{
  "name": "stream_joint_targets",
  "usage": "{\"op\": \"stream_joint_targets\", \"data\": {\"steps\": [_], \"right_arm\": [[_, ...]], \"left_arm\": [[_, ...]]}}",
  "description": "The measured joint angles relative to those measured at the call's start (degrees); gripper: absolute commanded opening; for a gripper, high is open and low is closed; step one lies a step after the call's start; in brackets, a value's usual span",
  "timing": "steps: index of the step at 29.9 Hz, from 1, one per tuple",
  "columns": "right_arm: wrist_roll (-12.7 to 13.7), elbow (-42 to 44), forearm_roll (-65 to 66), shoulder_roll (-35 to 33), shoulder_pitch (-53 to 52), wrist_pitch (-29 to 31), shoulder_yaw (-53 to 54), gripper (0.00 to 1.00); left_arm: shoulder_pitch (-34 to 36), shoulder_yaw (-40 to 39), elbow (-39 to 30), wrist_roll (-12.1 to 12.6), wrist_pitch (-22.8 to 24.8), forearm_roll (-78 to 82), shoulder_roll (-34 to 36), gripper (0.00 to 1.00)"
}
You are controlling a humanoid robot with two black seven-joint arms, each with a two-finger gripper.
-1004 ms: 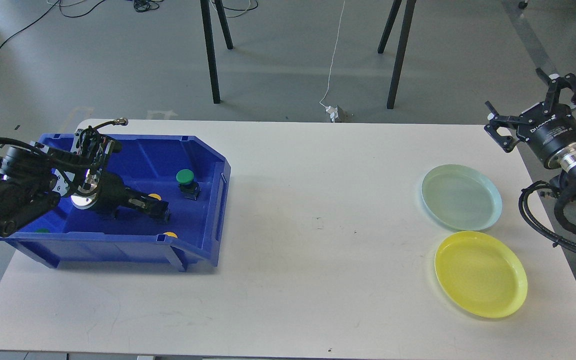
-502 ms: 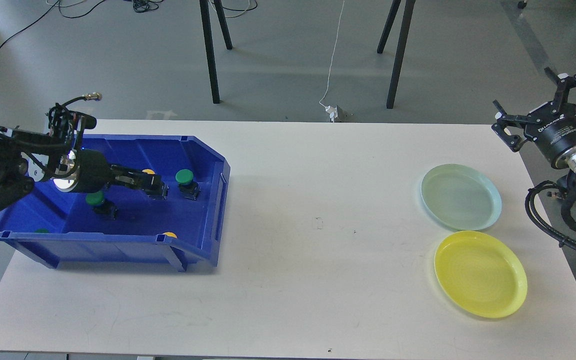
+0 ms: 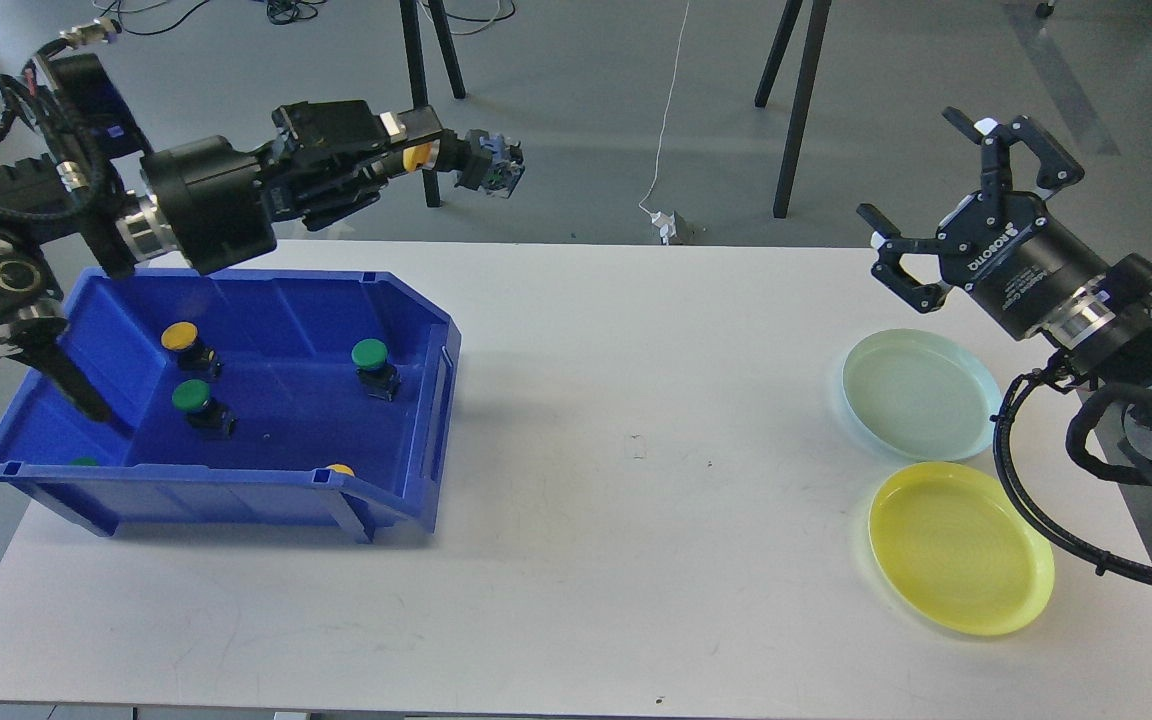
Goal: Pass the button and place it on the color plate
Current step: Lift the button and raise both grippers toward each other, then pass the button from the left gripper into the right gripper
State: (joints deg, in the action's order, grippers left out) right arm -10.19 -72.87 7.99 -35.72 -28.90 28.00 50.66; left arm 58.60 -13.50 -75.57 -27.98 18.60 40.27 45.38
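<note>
My left gripper (image 3: 423,152) is shut on a yellow button (image 3: 420,157) and holds it high above the table's far edge, past the blue bin (image 3: 441,390). The button's grey-black body (image 3: 492,170) sticks out to the right of the fingers. My right gripper (image 3: 948,203) is open and empty, in the air above and slightly right of the pale green plate (image 3: 921,393). The yellow plate (image 3: 961,547) lies in front of the green one at the table's right. In the bin lie a yellow button (image 3: 179,337) and two green buttons (image 3: 191,397) (image 3: 369,353).
Two more buttons are half hidden behind the bin's front wall, one yellow (image 3: 340,469) and one green (image 3: 84,462). Black stand legs (image 3: 423,110) and a white cable (image 3: 666,120) are on the floor behind the table.
My left gripper has risen out of the bin with a yellow button and swung up and to the right. My right gripper has moved left and up, toward the table's middle.
</note>
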Motion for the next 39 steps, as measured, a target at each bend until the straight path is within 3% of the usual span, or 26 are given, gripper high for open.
{"op": "stream_joint_targets", "data": {"steps": [8,32,35,39], "right_arm": [[-0.18,-3.17,1.75,5.94,-6.55,0.00,-9.29,0.99],[-0.10,7.21,-1.23,16.54,-20.67,0.00,-19.90,0.96],[-0.10,8.67,-1.23,18.05,-21.13,0.00,-19.98,0.90],[-0.10,9.79,-1.23,19.56,-21.44,0.00,-20.00,0.64]], "left_arm": [[-3.29,-2.83,4.42,0.00,-1.49,-4.55,-10.87,0.00],[-5.69,-4.07,6.14,-0.02,-1.61,-4.59,-13.29,0.00],[-5.77,-4.07,6.12,-0.02,-1.56,-4.59,-13.35,0.00],[-5.77,-4.07,6.10,-0.02,-1.55,-4.59,-13.45,0.00]]}}
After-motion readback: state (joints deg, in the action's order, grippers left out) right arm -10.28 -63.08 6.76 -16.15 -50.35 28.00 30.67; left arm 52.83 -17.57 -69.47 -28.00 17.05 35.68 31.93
